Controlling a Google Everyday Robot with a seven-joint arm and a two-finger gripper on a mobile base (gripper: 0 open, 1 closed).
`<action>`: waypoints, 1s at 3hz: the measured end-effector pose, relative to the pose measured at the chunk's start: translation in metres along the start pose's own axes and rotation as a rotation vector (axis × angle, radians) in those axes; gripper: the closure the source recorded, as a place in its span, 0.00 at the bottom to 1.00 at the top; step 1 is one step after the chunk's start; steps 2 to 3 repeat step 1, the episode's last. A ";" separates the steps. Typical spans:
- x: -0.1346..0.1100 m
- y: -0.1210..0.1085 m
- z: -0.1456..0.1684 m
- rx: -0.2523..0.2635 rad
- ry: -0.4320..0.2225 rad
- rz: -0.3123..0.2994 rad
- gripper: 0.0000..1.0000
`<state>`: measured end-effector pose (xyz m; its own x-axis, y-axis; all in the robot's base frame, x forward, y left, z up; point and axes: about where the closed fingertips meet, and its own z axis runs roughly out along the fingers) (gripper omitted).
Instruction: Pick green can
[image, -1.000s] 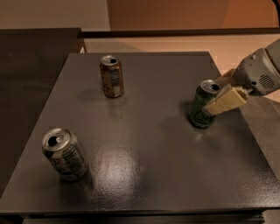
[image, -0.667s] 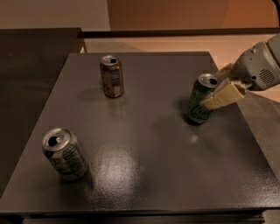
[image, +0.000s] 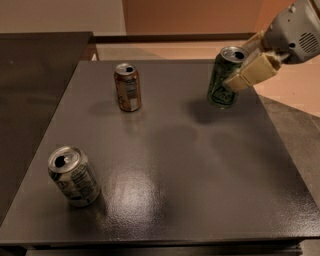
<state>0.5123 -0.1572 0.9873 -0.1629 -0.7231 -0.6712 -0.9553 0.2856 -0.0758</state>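
Observation:
The green can (image: 221, 80) is dark green with a silver top and a pale logo. It hangs tilted above the far right part of the dark table (image: 165, 165), with its shadow below it. My gripper (image: 243, 64) comes in from the upper right and is shut on the can's upper half; one tan finger (image: 251, 71) lies across its right side.
An orange-brown can (image: 128, 87) stands at the back centre-left of the table. A silver-white can with dark print (image: 73, 176) stands at the front left. A dark counter (image: 35, 75) borders the left side, and the table's right edge lies just below the gripper.
The gripper has lifted the green can off the table and carried it up and slightly back. The other two cans have not moved.

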 end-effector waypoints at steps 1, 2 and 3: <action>0.000 0.000 0.000 0.000 0.000 0.000 1.00; 0.000 0.000 0.000 0.000 0.000 0.000 1.00; 0.000 0.000 0.000 0.000 0.000 0.000 1.00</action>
